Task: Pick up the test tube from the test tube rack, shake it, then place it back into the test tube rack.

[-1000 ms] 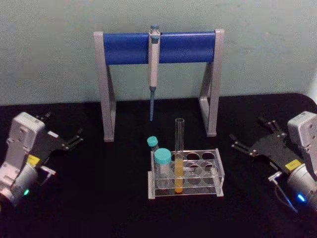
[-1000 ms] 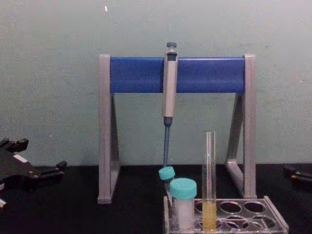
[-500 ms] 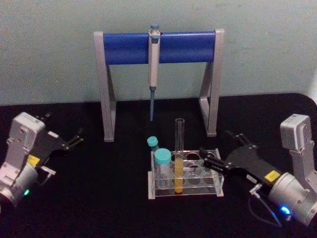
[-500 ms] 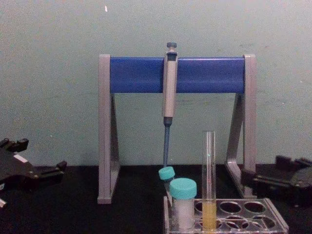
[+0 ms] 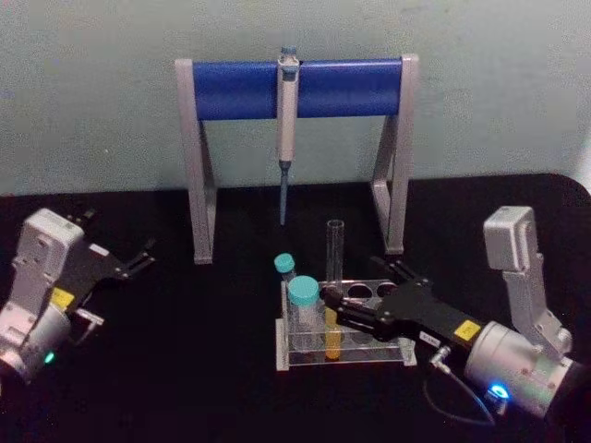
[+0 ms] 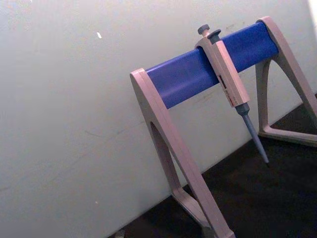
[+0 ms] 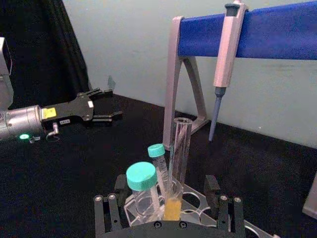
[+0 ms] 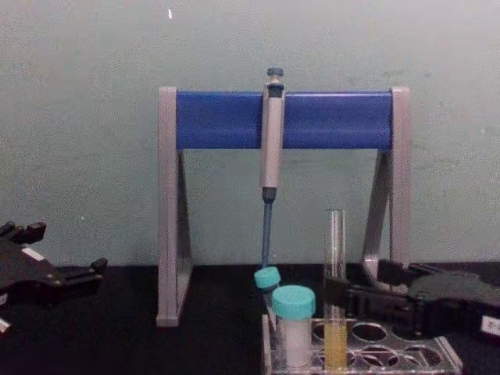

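Right gripper (image 7: 166, 186): I have it reached in low over the rack from the robot's right. Its jaws are spread wide and it holds nothing.
Grip check: in the right wrist view both finger pads (image 7: 211, 184) stand clear of the glass, one on either side of the tube.
Test tube (image 5: 333, 268): it stands upright in a front hole of the rack, between the open fingers. It has no cap, and yellow liquid fills its lower part.
Rack (image 5: 294, 360): clear plastic, sitting on the black desk (image 5: 185, 369) in front of the stand.
Capped tubes: a large teal-capped tube (image 5: 303, 293) sits in the rack just to the left of the test tube, with a smaller teal-capped tube (image 5: 283, 264) behind it.
Left gripper (image 7: 109, 103): I have it parked over the desk on the robot's left, well apart from the rack, with its fingers open and empty.
Stand (image 5: 240, 89): grey legs and a blue crossbar, behind the rack and against the wall.
Pipette (image 5: 286, 129): it hangs from the middle of the crossbar, tip down.
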